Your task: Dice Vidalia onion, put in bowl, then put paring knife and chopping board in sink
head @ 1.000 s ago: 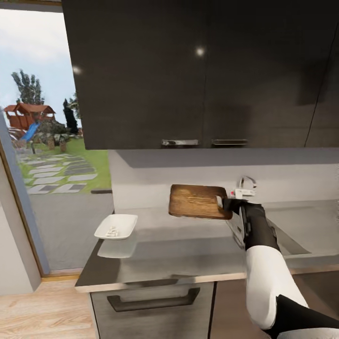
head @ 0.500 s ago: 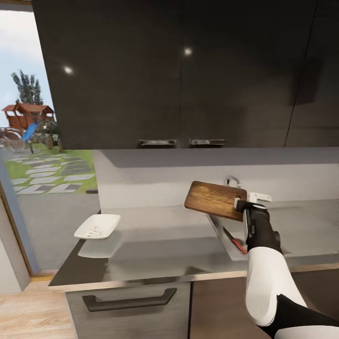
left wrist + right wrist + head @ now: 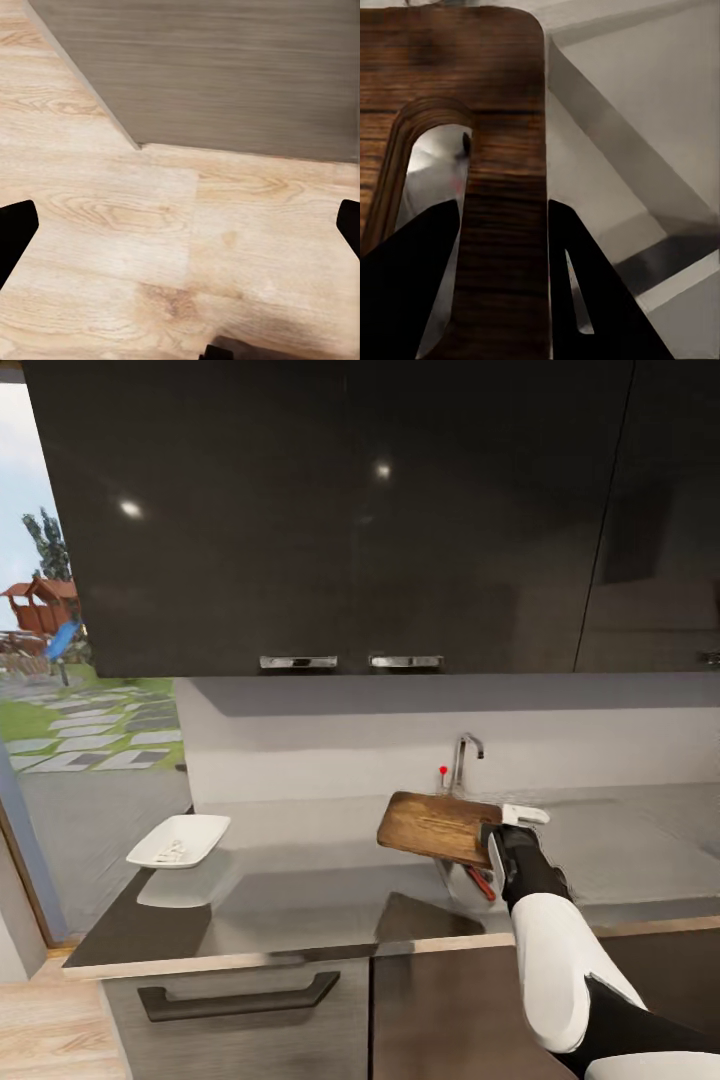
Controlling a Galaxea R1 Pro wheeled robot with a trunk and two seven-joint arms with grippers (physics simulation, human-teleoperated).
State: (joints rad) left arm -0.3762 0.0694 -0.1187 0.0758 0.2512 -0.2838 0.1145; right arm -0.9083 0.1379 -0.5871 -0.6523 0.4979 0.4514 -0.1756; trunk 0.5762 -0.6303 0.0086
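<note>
Dark cabinets hang over the table (image 3: 300, 900), where the right arm reaches forward, its gripper (image 3: 492, 838) clamped on the handle of the chopping board (image 3: 436, 827), held tilted over the sink (image 3: 600, 860); the knife (image 3: 481, 883) lies inside, the bowl (image 3: 178, 841) well left

No words, labels, brand marks, numbers or signs can be read anywhere in these pictures.
</note>
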